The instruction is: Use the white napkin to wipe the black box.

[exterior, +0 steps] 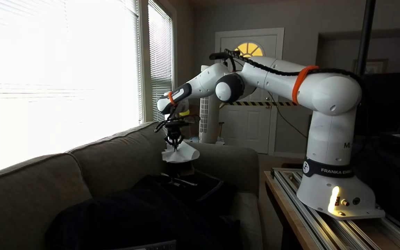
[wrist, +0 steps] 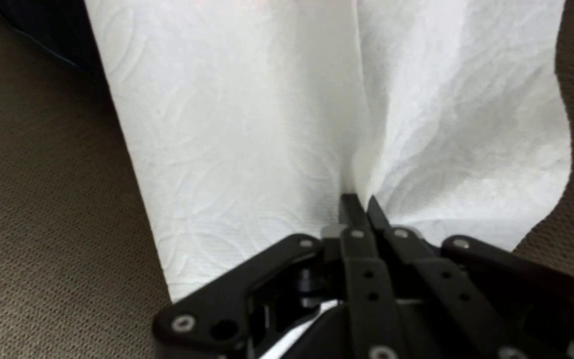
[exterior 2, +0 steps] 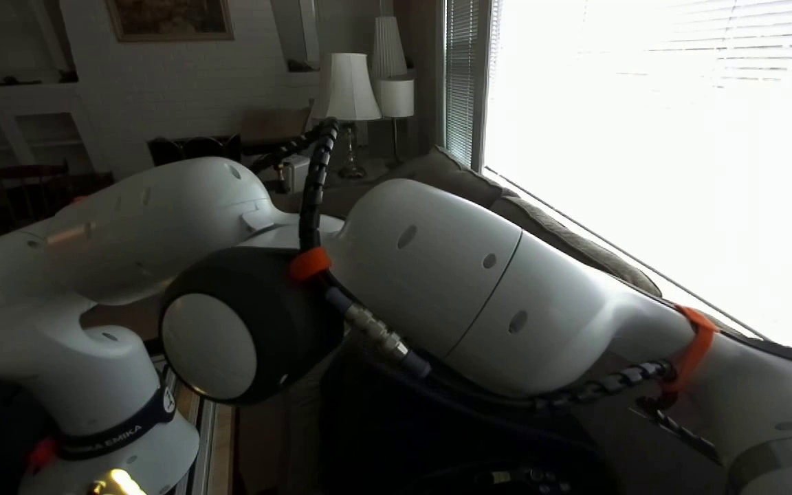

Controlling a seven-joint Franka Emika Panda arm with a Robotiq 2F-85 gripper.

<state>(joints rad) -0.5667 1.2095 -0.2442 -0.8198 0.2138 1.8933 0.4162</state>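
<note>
claw [wrist: 361, 200] pinches the white napkin [wrist: 287, 119]

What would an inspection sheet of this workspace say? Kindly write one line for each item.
Surface: sofa, a dark cloth-like mass on its seat.
Job's things: white napkin gripped and creased; black box not surely identifiable.
Clutter: thin pale item, kind unclear, on that mass.
Grippers: tool shut on the napkin.
Cables: black cable, held to the arm by orange straps.
Surroundings: bright window, door, lamp.

Window [exterior: 57, 69] blown out w/ glare at 10 o'clock in an exterior view — mostly v. dim elsewhere, yellow light [exterior: 333, 199] glowing at 4 o'clock.
</note>
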